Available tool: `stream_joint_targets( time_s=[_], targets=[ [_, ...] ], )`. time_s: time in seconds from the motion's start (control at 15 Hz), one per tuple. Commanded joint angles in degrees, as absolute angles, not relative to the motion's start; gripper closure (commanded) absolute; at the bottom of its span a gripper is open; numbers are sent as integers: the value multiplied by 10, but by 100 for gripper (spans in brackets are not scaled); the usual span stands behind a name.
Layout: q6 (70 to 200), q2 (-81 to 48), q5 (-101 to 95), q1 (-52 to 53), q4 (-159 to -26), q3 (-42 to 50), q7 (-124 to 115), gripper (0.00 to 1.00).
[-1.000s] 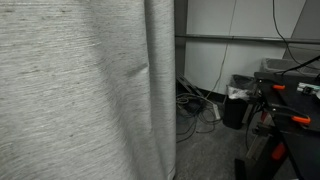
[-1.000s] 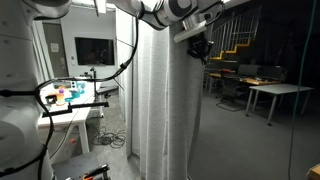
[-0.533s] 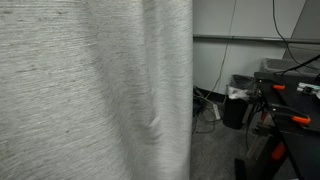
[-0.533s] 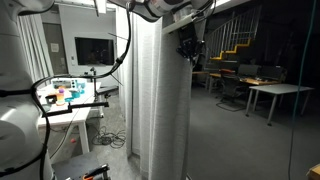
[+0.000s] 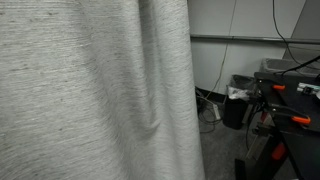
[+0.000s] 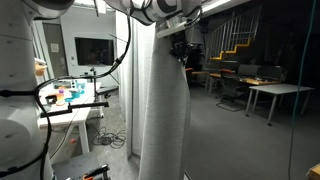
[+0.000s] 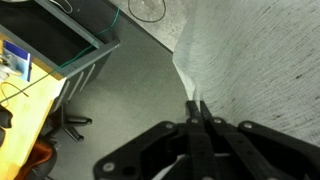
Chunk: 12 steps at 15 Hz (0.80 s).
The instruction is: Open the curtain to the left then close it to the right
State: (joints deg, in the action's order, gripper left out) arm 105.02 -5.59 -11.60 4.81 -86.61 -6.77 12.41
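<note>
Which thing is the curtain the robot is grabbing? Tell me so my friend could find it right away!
Find the white robot arm reaching across the top of the room. Below its claw hangs the curtain, a tall cloth pinched at its edge. It is pale grey-beige with thin sideways streaks and soft folds, not smooth like the white wall beside it.

You're working in a lab: wall monitor (image 6: 93, 50) at mid left, desks (image 6: 272, 92) at right, loose cables (image 5: 205, 108) on the floor.
</note>
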Motion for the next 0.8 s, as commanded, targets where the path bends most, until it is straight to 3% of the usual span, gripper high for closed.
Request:
stream_joint_targets(
  time_s=[0.0, 0.73],
  targets=[
    [1038, -147, -71, 76, -795, -90, 149, 99],
    [1050, -252, -64, 132, -688, -156, 198, 99]
  ],
)
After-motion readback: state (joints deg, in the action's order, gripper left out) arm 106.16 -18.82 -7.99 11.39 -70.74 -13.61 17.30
